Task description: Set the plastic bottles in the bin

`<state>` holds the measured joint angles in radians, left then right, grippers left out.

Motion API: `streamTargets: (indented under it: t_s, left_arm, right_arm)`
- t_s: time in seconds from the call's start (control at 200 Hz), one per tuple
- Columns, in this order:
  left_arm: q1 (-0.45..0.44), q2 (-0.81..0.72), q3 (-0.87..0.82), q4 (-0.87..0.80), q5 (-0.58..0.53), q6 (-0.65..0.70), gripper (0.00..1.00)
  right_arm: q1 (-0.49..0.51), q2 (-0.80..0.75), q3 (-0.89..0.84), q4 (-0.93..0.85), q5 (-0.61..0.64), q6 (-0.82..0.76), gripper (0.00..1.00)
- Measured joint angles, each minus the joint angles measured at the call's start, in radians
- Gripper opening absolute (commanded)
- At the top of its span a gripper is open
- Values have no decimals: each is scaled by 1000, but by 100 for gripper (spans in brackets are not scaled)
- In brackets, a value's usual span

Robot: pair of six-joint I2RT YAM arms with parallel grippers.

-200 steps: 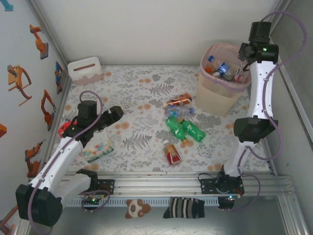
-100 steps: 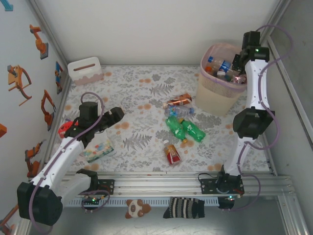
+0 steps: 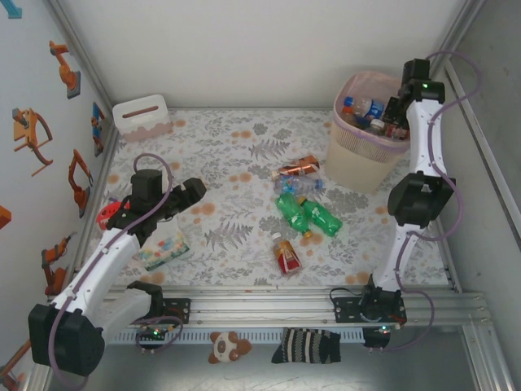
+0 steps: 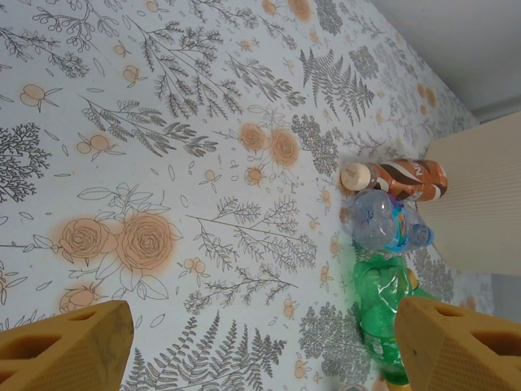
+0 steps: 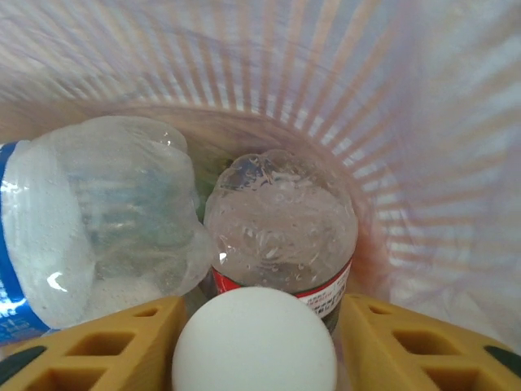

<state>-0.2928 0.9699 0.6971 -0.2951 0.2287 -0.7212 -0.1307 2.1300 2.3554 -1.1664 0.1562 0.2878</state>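
Step in hand: drop-off! By my read, the right arm is delivering a bottle while five others wait on the table.
Right gripper: the right gripper (image 3: 395, 110) (image 5: 260, 316) is down inside the mouth of the bin (image 3: 358, 167) (image 5: 366, 81). Its yellow fingers sit close on either side of a white cap (image 5: 254, 346). I cannot tell whether they pinch it or have just let go.
Bottle at the fingers: the white cap tops a clear red-label bottle (image 5: 281, 224) pointing down into the bin, its body touching a crushed clear blue-label bottle (image 5: 98, 220) beside it.
Bin: it stands at the table's far right corner, with several bottles in it.
Left gripper: the left gripper (image 3: 194, 194) (image 4: 260, 326) hovers near the left edge with its fingers spread wide and nothing between them, looking toward the loose bottles.
Left on the table: in the middle lie a brown bottle (image 3: 297, 168) (image 4: 399, 177), a clear crushed bottle (image 3: 297, 186) (image 4: 387, 221) just beside it, two green bottles (image 3: 308, 216) (image 4: 383, 314) side by side, and a red-label bottle on the table (image 3: 286, 254) nearer the near edge.
Next move: the right fingers need to part fully and lift straight up, clear of the rim. Then an arm should go to the middle cluster, where the red-label bottle on the table lies apart and looks the easiest pick.
Watch for: the liner snagging a finger on the way out.
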Motion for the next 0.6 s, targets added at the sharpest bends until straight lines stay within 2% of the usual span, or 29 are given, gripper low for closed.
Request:
streamTargets:
  t_s: [0.26,0.601]
  left_arm:
    - [0,0,0,1,0,0,83]
    - [2,47,2,9,35,0,80]
  right_arm:
    - [-2,-38,45,-27,-14,1,60]
    - [-3,-250,50,-54,-34,-2,56]
